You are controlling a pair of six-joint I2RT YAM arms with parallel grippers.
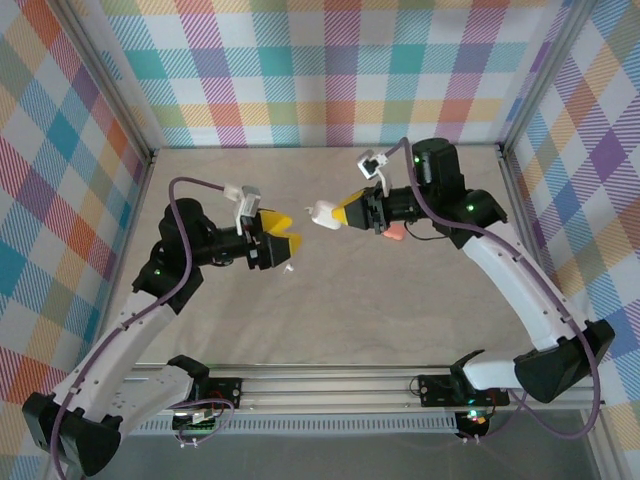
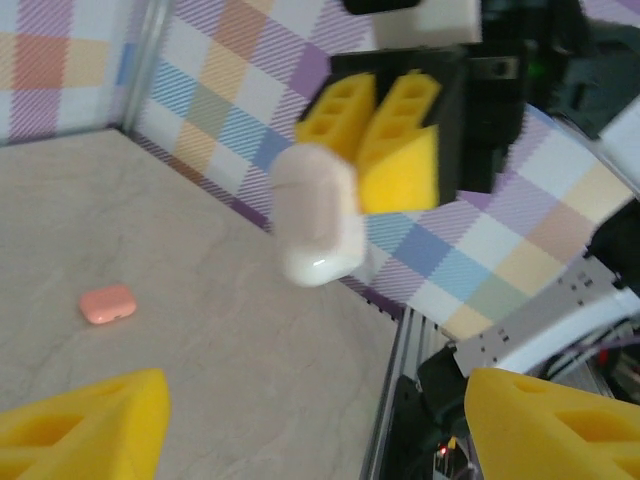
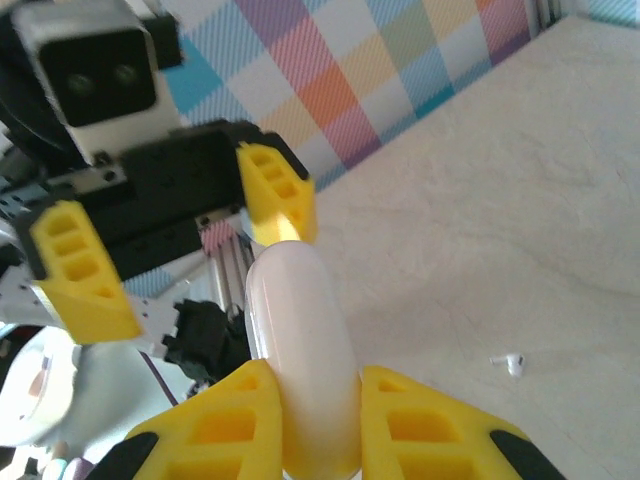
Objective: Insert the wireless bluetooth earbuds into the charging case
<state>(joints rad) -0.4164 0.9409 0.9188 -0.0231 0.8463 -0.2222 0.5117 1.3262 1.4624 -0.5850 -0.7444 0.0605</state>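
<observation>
Clamping the white pebble-shaped charging case (image 3: 295,300) aloft, the right gripper (image 1: 347,212) faced the spread, empty left gripper (image 1: 283,232), which likely needed to take the case from it.

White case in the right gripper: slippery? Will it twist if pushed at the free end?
Probably slippery: the white case looks glossy and rounded, giving the right gripper little flat surface. Likely rigid: no dent shows at the pads. It is pinched near one end, most of it sticking out, so a push may pivot it.
</observation>
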